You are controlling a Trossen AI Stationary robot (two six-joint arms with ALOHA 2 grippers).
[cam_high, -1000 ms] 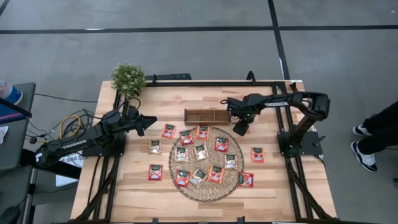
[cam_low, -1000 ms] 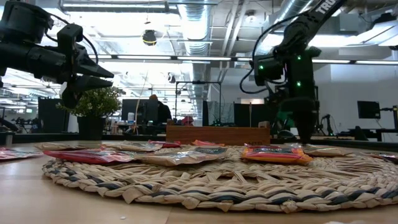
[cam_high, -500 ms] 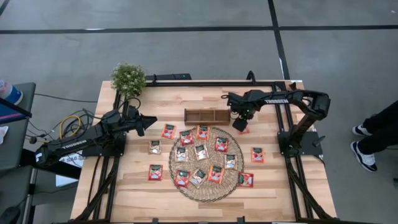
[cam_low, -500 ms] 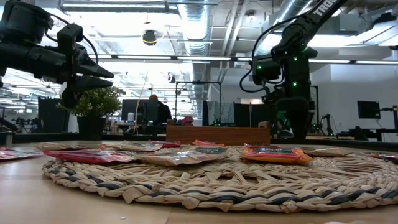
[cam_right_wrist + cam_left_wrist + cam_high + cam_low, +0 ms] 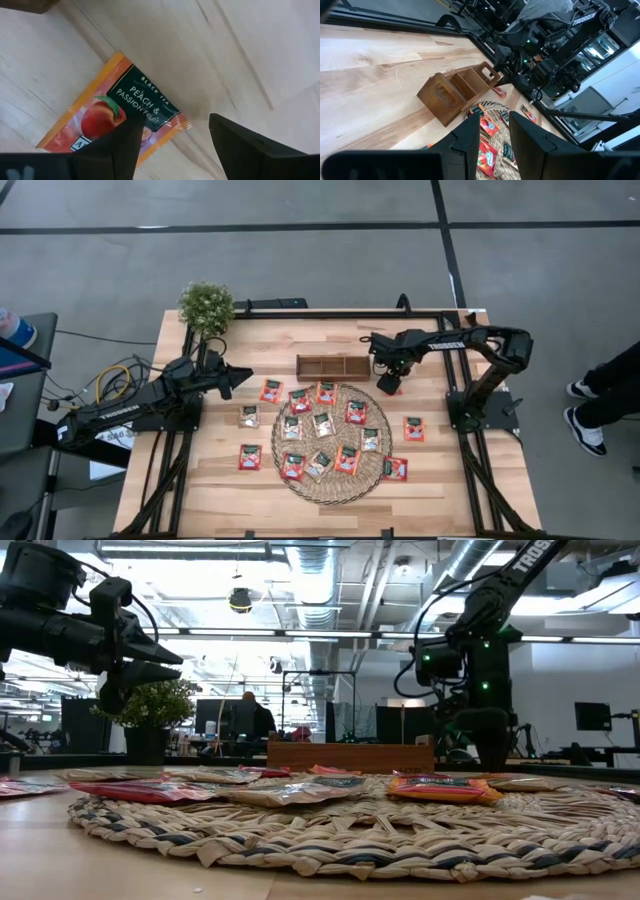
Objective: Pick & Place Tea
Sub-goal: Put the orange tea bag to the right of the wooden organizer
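Observation:
The tea is several small flat sachets, most red-orange with a dark green band. Some lie on the round wicker mat (image 5: 330, 442), others on the bare wood, such as one (image 5: 271, 391) left of the mat. One peach sachet (image 5: 115, 120) lies flat on the table just right of the wooden tray (image 5: 333, 366). My right gripper (image 5: 388, 382) points down over this sachet, open, one finger (image 5: 120, 150) above its edge and the other (image 5: 240, 145) above bare wood. My left gripper (image 5: 240, 378) hovers open above the table's left side.
A potted plant (image 5: 207, 307) stands at the far left corner. Loose sachets lie at the mat's right (image 5: 414, 429) and near right (image 5: 395, 469). Bare wood shows along the far edge and at the near left. A person's legs (image 5: 605, 395) show beyond the table's right.
My right gripper has opened wider and sunk a little toward the table beside the tray's right end, still pointing down. The sachets lie as before.

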